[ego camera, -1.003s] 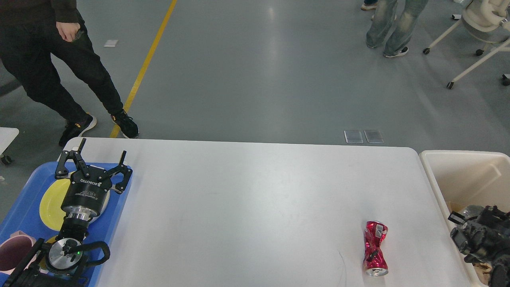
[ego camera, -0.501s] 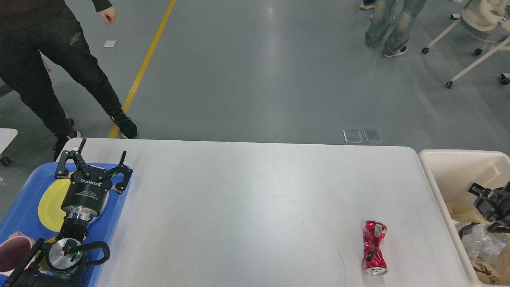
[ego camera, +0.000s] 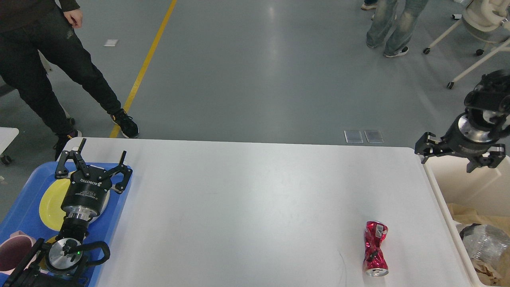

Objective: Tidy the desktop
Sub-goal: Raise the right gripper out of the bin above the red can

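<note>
The white desktop [ego camera: 255, 199] fills the middle of the head view. A crushed red can [ego camera: 375, 249] lies on it near the front right. My left gripper [ego camera: 102, 148] is open and empty, held over the blue tray [ego camera: 24, 207] at the desktop's left end. My right gripper [ego camera: 458, 159] is open and empty, raised above the far left corner of the cream bin [ego camera: 462, 179] at the desktop's right end, well away from the can.
The tray holds a yellow plate [ego camera: 50, 203] and a dark pink bowl [ego camera: 12, 251]. The bin holds brown paper and crumpled clear plastic [ego camera: 484, 241]. A person in black [ego camera: 48, 79] stands beyond the far left corner; another person [ego camera: 394, 24] and a wheeled chair [ego camera: 478, 24] are farther back.
My right gripper has risen out of the bin to above its far corner, and crumpled clear plastic now shows in the bin. My left arm has not moved. The person in black shifted.
</note>
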